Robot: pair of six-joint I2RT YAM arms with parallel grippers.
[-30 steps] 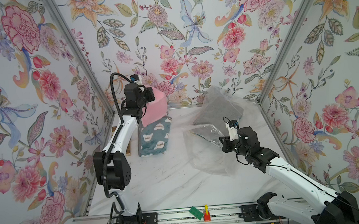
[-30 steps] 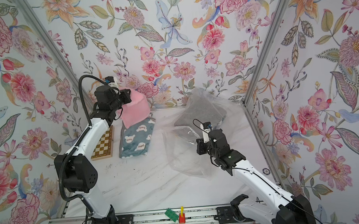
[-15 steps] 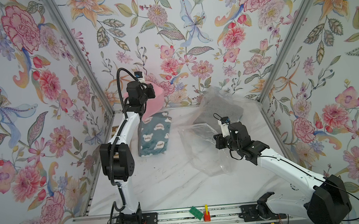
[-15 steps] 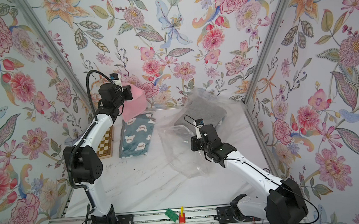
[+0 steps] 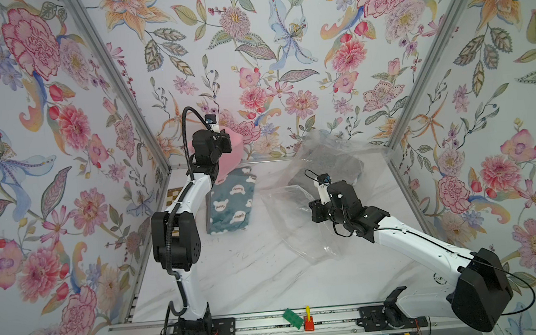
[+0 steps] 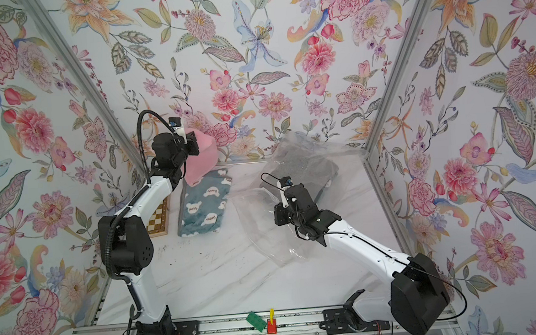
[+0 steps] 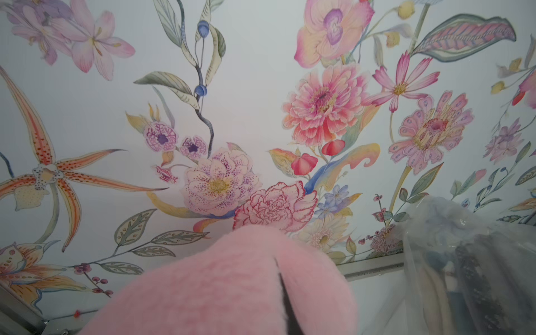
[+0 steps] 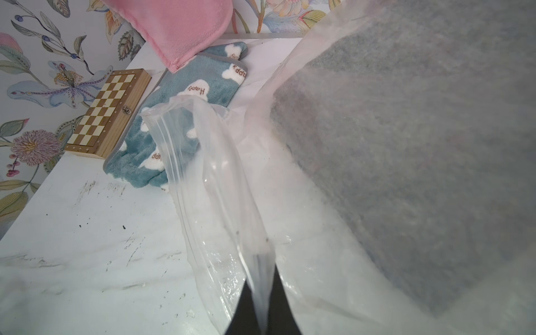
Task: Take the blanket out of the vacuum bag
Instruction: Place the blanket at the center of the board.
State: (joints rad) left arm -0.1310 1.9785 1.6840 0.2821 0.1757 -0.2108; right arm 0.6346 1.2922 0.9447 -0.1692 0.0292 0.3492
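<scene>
Right gripper (image 8: 258, 307) stays clamped shut on a fold of the large clear crinkly plastic vacuum bag (image 8: 208, 162). Over the last second it has slid toward the middle of the white marble table (image 5: 269, 282), dragging the bag's loose film with it. Left gripper (image 5: 225, 145) is shut too, its fingers buried in a fluffy pink folded blanket (image 5: 227, 168), and has hardly moved. The pink blanket hangs clear of the bag, its lower corner over the far end of a teal fleece blanket with white bear shapes (image 5: 232, 204). A dark grey folded blanket (image 5: 328, 166) still sits inside the bag at the back right corner. As I judge it, the pink one is out and only needs setting down. The film is being pulled away from the grey one, which looks like the next to be freed.
</scene>
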